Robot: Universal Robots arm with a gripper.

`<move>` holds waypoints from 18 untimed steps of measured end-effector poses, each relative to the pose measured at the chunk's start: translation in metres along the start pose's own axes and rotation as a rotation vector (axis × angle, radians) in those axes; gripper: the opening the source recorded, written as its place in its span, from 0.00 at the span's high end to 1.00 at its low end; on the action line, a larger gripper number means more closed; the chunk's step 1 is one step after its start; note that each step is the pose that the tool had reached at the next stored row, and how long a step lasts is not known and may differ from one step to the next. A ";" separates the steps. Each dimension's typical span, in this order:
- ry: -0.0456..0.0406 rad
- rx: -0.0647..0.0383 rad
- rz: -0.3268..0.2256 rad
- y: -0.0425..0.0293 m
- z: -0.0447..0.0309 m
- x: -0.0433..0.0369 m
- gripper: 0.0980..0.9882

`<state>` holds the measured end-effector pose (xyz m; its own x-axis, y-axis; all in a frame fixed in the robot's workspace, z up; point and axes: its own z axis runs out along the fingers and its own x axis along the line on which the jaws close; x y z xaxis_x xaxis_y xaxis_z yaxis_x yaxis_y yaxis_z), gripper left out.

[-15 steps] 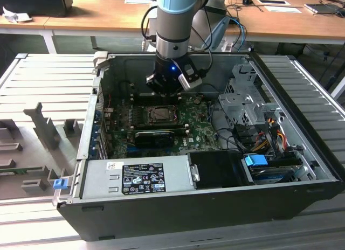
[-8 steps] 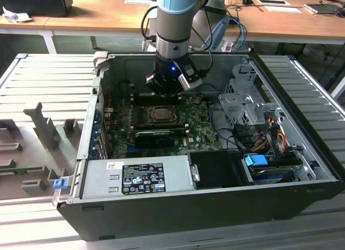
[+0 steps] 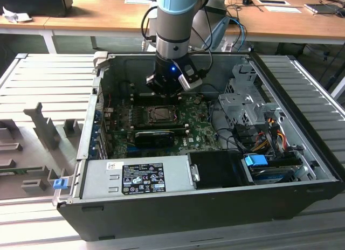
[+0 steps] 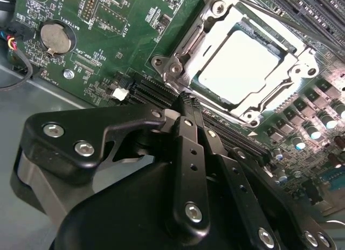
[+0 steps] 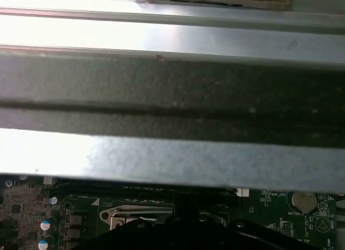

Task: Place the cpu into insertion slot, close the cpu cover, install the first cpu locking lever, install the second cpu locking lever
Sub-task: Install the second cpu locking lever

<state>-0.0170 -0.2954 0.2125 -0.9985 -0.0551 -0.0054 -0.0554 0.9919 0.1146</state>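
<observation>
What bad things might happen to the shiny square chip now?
The gripper sits shut right beside the cpu cover, which lies over the cpu. A small slip might scrape the cover or the long black slots under the fingertips. The green board is packed with tiny parts that a bump may knock.

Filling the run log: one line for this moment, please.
stage: chip seated in socket | cover down over chip | hand shut, empty, beside socket edge | levers: cannot tell
</observation>
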 end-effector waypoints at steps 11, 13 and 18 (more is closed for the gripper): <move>0.0001 0.000 0.000 -0.0058 -0.0019 0.0003 0.99; 0.0001 0.000 0.000 -0.0054 -0.0055 0.0002 0.99; 0.0001 0.000 0.000 -0.0099 -0.0085 0.0005 0.99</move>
<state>-0.0170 -0.3062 0.2198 -0.9985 -0.0551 -0.0053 -0.0554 0.9919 0.1145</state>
